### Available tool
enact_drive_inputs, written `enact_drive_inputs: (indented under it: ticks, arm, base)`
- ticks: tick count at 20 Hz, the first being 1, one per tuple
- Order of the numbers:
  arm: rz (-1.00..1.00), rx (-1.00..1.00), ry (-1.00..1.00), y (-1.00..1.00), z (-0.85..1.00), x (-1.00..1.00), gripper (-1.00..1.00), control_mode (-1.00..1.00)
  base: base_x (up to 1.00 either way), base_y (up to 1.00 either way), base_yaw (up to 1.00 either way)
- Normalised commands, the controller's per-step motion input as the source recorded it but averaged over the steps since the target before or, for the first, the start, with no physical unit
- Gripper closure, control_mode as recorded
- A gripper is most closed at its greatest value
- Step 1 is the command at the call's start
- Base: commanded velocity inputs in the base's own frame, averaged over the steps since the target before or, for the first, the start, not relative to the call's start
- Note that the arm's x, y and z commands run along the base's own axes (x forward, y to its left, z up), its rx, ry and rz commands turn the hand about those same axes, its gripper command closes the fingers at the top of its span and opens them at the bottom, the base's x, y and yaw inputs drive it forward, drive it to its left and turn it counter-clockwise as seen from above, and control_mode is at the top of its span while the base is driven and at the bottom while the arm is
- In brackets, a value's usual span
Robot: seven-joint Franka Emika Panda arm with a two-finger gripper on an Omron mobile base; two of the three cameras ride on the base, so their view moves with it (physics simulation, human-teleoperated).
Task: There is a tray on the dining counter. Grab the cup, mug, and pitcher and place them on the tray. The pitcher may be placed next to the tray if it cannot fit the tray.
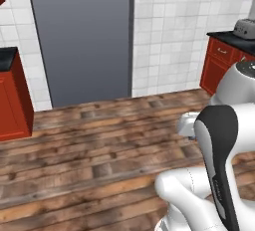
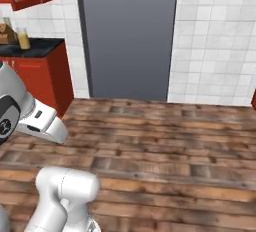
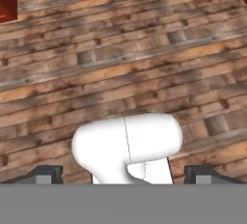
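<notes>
My gripper [image 3: 124, 175] hangs over the wooden floor with its two dark fingertips [image 3: 46, 174] far apart; it is open and holds nothing. The arm is folded close above the base. On a short black worktop at the far left stands a clear glass cylinder with an orange-yellow lower part, which looks like the pitcher [image 2: 22, 38], far from the gripper. A brown object [image 2: 7, 33] stands beside it. The tray, the dining counter, the cup and the mug are out of view.
A tall grey panel [image 1: 79, 36] stands straight ahead in a white tiled wall. Red cabinets flank it at the left [image 1: 15, 95] and right [image 1: 224, 60]; a grey appliance [image 1: 245, 28] sits on the right one. Wooden floor [image 1: 99, 140] lies between.
</notes>
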Motion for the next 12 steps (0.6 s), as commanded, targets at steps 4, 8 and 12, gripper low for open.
enact_drive_inputs:
  ticks: [4,8,12]
  arm:
    - [0.0,0.0,0.0,0.0,0.0,0.0,-1.0,1.0]
    - [0.0,0.0,0.0,0.0,0.0,0.0,-1.0,1.0]
    - [0.0,0.0,0.0,0.0,0.0,0.0,-1.0,1.0]
  base:
    - [1.0,0.57,-0.06]
    - [1.0,0.58,-0.04]
    - [1.0,0.58,-0.03]
